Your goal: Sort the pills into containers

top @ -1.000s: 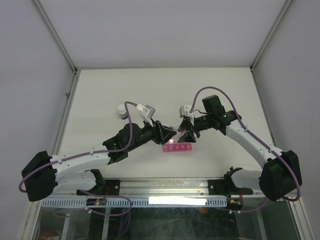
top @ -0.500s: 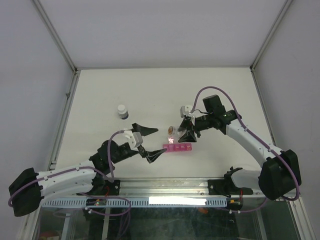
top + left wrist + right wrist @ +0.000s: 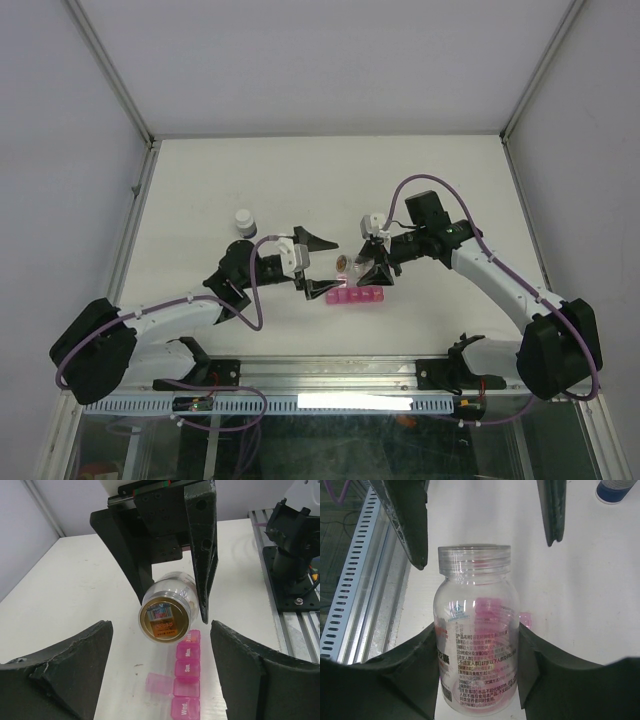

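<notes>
The right gripper (image 3: 476, 635) is pinched on the body of a clear, capped pill bottle (image 3: 165, 611). It holds it tilted, mouth away from its own wrist and toward the left arm. The left gripper (image 3: 161, 630) faces it from just beside, its fingers (image 3: 70, 670) spread wide with nothing between them.

Below the bottle lies the pink pill organiser (image 3: 186, 680), a short row of day-labelled compartments. It sits near the table's (image 3: 200, 180) near edge, about midway along it. The bottle hangs over one end of the row; whether they touch I cannot tell. A pale pink flap (image 3: 159, 683) lies against the strip's side, probably one compartment's opened lid. A white-capped bottle (image 3: 244, 220) stands well apart, toward the left edge.

This looks like the uncapping step, with the bottle still closed and the left gripper poised at its cap. Whether any pills are in the bottle or the compartments I cannot tell. The next move calls for closing the left gripper on the cap and twisting gently. A careless pour later could scatter pills onto the table.
</notes>
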Controlling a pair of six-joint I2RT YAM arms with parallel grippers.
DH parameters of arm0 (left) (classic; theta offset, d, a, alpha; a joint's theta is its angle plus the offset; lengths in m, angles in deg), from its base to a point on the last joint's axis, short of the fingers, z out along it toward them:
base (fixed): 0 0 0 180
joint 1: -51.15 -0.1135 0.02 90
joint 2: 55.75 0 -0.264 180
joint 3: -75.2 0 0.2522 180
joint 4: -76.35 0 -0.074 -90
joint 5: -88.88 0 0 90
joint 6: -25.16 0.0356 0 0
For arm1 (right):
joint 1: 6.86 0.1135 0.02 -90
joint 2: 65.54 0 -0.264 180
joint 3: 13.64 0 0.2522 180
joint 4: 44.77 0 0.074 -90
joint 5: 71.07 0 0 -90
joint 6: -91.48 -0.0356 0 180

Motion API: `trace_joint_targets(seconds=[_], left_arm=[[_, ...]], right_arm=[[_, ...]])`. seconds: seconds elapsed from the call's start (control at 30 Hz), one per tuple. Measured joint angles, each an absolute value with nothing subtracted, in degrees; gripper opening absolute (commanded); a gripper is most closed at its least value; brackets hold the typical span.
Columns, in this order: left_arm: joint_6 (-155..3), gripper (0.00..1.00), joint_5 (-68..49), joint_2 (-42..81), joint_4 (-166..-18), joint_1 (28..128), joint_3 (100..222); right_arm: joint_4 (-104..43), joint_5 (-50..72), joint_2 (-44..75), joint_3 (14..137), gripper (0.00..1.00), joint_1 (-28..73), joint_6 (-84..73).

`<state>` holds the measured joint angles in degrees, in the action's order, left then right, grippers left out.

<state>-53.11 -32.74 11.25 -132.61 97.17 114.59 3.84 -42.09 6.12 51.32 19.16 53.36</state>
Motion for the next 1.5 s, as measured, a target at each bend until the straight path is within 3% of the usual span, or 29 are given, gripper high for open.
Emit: trace_joint_targets(seconds=[0.23, 0.4, 0.6, 0.8, 0.97, 1.1, 1.2, 1.33, 1.5], left_arm=[[-53.48, 0.57, -35.25, 13.90, -132.70, 97.17, 116.93], [-54.42, 0.25, -36.50, 15.51, -132.28, 97.19, 118.85], [-56.46, 0.00, -36.98, 15.75, -129.79, 97.17, 119.85], [-68.54, 0.00, -30.88, 14.94, -126.56, 97.36, 120.84], [-81.90, 0.00, -11.82, 10.77, -118.93, 104.29, 121.41], [-86.53, 0.54, -3.69, 9.44, -115.65, 107.20, 121.89], [-88.39, 0.77, -1.53, 8.85, -115.21, 107.55, 121.91], [-88.15, 0.95, -0.04, 4.82, -116.61, 107.83, 120.75], [-83.06, 0.99, -0.70, -4.60, -122.75, 107.79, 113.73]], right_arm=[[4.00, -42.07, 6.21, 51.32, 0.00, 19.33, 53.56], [3.97, -41.70, 6.25, 51.32, 0.00, 19.38, 53.60], [4.52, -40.69, 6.45, 51.32, 0.00, 19.07, 53.27], [4.28, -39.82, 6.51, 51.32, 0.00, 19.03, 51.20], [3.45, -40.27, 6.54, 51.32, 0.00, 19.09, 50.61], [3.56, -40.45, 6.54, 51.32, 0.00, 19.25, 50.56], [3.23, -40.47, 6.58, 51.32, 0.00, 19.25, 50.43], [3.10, -40.47, 6.80, 51.32, 0.00, 19.14, 50.43], [3.14, -40.56, 6.93, 51.32, 0.00, 19.09, 50.52]])
